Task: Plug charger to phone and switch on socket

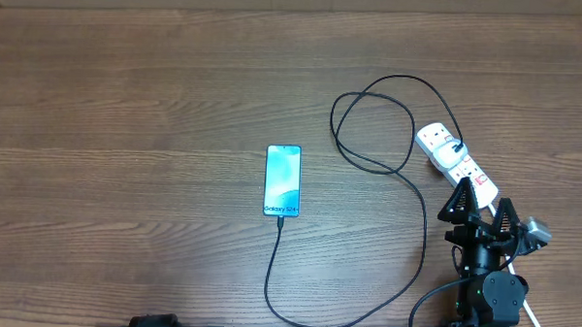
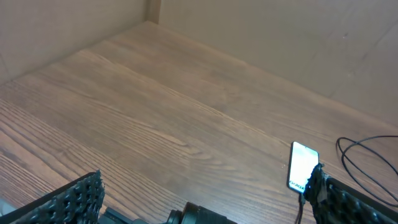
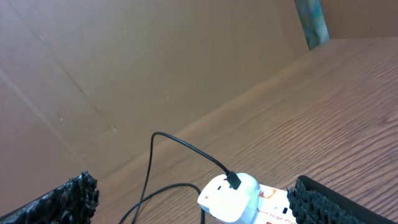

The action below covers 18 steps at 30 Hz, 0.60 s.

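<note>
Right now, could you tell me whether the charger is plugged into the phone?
Plugged in, it appears: overhead, the charger ends flush at the phone's bottom edge. How fully it is seated, I cannot tell.

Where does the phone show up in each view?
Overhead: phone near the centre of the table.
Left wrist: phone at lower right.
Right wrist: not in it.
Shared landmark: the charger; its black cable shows in all three views.

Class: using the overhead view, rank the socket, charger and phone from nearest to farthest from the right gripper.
1. socket, far right, at the fingertips of the right gripper.
2. charger, its cable passing just left of the gripper.
3. phone, farthest left, mid-scene.
</note>
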Each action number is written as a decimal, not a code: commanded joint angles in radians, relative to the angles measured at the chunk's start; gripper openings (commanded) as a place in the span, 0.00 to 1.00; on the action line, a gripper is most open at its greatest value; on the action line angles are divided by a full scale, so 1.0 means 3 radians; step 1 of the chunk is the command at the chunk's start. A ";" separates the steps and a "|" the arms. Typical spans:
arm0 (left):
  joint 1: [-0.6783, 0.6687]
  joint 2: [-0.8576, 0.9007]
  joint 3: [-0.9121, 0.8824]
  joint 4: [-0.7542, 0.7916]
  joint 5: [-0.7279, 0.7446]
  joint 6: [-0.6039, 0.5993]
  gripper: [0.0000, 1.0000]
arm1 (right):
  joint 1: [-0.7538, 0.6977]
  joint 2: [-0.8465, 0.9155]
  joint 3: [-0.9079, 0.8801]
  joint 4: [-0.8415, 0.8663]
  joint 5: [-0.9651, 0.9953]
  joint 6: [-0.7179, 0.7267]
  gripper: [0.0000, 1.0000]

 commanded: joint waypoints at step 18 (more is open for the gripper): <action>0.0019 -0.0055 -0.0009 -0.0003 -0.0046 -0.0071 1.00 | -0.0003 -0.0037 -0.0039 0.0013 -0.0108 -0.1228 1.00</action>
